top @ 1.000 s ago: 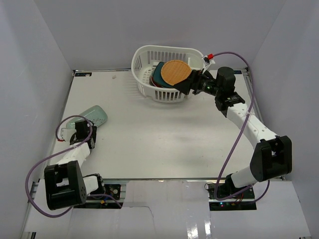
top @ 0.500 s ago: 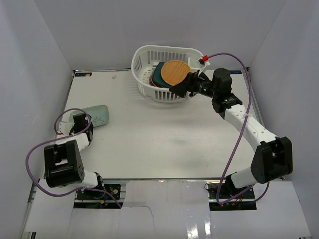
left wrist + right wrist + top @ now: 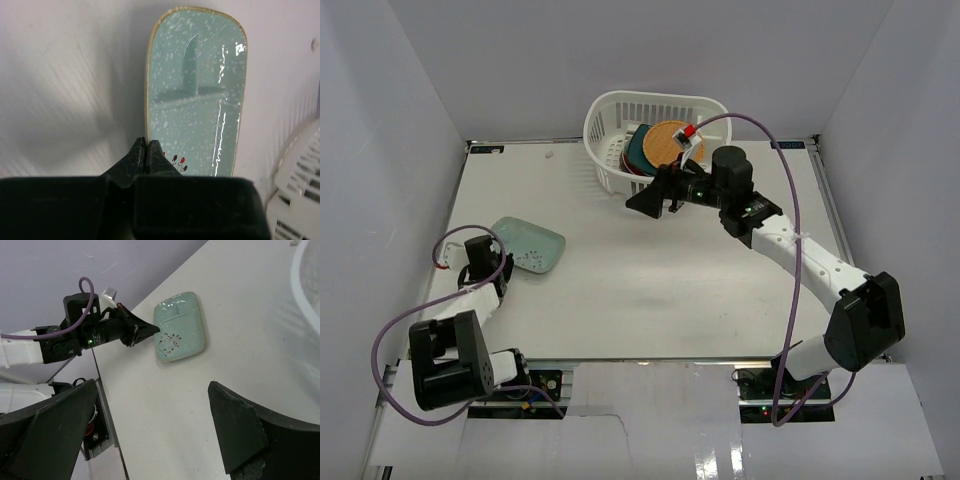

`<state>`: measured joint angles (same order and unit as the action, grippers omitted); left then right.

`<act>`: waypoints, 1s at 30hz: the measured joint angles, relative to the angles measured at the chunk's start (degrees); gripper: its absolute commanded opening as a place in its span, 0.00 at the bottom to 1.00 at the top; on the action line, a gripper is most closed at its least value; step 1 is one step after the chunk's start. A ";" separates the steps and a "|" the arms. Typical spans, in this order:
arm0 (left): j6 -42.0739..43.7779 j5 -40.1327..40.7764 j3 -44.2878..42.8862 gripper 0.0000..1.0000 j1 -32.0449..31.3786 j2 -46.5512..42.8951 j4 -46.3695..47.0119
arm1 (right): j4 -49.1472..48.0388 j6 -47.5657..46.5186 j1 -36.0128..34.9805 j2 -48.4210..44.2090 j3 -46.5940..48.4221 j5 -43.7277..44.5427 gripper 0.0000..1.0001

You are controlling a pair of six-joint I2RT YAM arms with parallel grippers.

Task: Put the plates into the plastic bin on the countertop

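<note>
A pale green oblong plate [image 3: 530, 245] [image 3: 200, 90] [image 3: 179, 327] lies at the left of the white countertop [image 3: 620, 280]. My left gripper [image 3: 504, 262] [image 3: 146, 142] is shut on its near rim. The white plastic bin [image 3: 610, 105] stands at the back. An orange woven plate [image 3: 665, 142] leans inside it on a dark teal plate [image 3: 638, 155], with a red-edged plate [image 3: 624, 158] behind them. My right gripper [image 3: 655, 200] [image 3: 152, 390] hangs open and empty over the countertop just in front of the bin.
Pale grey walls close in the left, back and right sides. A purple cable [image 3: 770, 125] loops over the right arm, and another [image 3: 390, 340] loops by the left base. The bin's slotted wall [image 3: 300, 170] shows at the left wrist view's lower right.
My left gripper has shut on the green plate, which has shifted right and turned. My right gripper has pulled back out of the bin to the left, leaving the orange plate inside.
</note>
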<state>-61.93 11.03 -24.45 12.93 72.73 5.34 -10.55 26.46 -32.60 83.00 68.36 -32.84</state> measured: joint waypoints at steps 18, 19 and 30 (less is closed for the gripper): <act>17.70 -29.88 -2.71 0.00 -12.22 -18.18 -11.15 | 12.61 -5.68 -10.93 14.69 3.65 8.07 0.92; 18.40 -31.28 -3.43 0.00 -13.79 -18.08 -11.54 | 12.98 -5.68 -10.93 15.10 3.65 8.20 0.93; 23.67 -34.29 -11.10 0.00 -23.85 -15.41 -13.38 | 10.99 -1.22 -11.04 13.70 -3.45 11.23 0.09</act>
<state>-38.26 -23.27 -35.55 -10.92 57.32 -8.03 0.45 25.23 -43.64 96.71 64.90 -21.61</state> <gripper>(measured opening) 0.020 0.308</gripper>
